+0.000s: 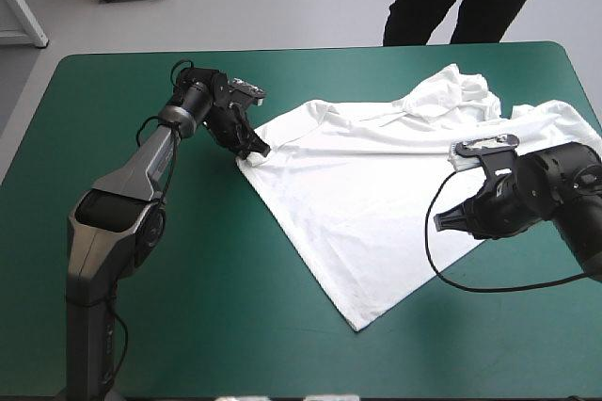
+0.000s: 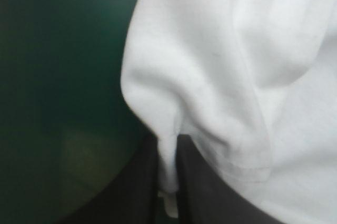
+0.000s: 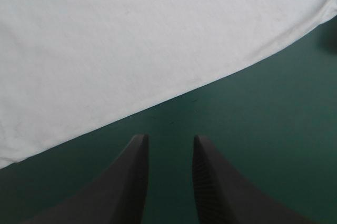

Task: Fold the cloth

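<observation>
T-shirt (image 1: 376,203) corner w/in left pincer (image 1: 256,152)

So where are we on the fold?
Done: T-shirt lies mostly spread, far end bunched. In hand: left claw shut on a corner of it; right claw open over the teal-green cover, just short of the shirt's edge. Left: all folds, none visible yet.

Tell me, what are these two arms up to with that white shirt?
Two robot arms are folding a white T-shirt, which lies mostly spread on the teal-green cover, bunched at its far side. The left tool is pinched shut on the shirt's left corner. The right tool is open and empty, over bare cover just short of the shirt's edge.
</observation>
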You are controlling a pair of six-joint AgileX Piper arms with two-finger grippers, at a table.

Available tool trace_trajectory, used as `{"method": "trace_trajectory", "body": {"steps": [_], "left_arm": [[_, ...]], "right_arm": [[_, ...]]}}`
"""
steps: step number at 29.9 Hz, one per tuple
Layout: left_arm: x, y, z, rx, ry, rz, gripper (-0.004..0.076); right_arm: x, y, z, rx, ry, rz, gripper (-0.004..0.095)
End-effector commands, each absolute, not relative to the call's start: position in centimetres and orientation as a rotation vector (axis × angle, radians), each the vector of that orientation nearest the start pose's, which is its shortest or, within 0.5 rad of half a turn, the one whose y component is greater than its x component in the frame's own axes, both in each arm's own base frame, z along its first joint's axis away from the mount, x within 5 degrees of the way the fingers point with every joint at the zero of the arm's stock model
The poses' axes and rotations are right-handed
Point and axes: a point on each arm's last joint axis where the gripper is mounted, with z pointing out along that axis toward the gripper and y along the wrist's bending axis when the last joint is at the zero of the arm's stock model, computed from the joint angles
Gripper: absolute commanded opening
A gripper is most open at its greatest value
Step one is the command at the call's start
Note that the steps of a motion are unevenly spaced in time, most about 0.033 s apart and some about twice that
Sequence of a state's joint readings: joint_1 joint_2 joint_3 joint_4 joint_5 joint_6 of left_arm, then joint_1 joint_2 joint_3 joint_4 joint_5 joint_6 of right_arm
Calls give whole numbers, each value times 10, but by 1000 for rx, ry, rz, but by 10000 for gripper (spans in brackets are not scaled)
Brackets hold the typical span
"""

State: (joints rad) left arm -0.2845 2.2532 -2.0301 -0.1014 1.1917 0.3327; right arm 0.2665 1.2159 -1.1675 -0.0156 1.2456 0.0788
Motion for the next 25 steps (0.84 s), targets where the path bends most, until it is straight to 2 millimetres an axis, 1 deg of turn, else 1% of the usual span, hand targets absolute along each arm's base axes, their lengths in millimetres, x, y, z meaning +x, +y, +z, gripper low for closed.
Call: {"method": "trace_trajectory", "body": {"steps": [1, 4, 6, 12, 14, 17, 19, 20, 23, 25], "left_arm": [[462, -139, 240, 814, 2687, -86, -4], [461, -140, 239, 816, 2695, -91, -9], [461, -140, 239, 817, 2702, -98, -9], [460, -140, 239, 820, 2712, -100, -9], [460, -140, 239, 816, 2713, -101, -9], [459, -141, 239, 811, 2714, -116, -9], [459, -141, 239, 811, 2716, -118, -9], [459, -141, 239, 810, 2716, -121, -9], [459, -141, 239, 809, 2720, -130, -9], [458, -141, 239, 810, 2722, -130, -9]], "right_arm": [[209, 59, 358, -306, 2724, 115, 272], [206, 70, 358, -371, 2728, 217, 284], [202, 80, 358, -428, 2723, 242, 306], [181, 121, 358, -596, 2703, 279, 314], [173, 134, 359, -674, 2671, 284, 349], [161, 152, 356, -746, 2655, 292, 464], [154, 164, 346, -784, 2683, 299, 522], [152, 168, 339, -793, 2702, 297, 536], [143, 186, 315, -856, 2736, 298, 544], [140, 198, 305, -861, 2740, 314, 544]]}}
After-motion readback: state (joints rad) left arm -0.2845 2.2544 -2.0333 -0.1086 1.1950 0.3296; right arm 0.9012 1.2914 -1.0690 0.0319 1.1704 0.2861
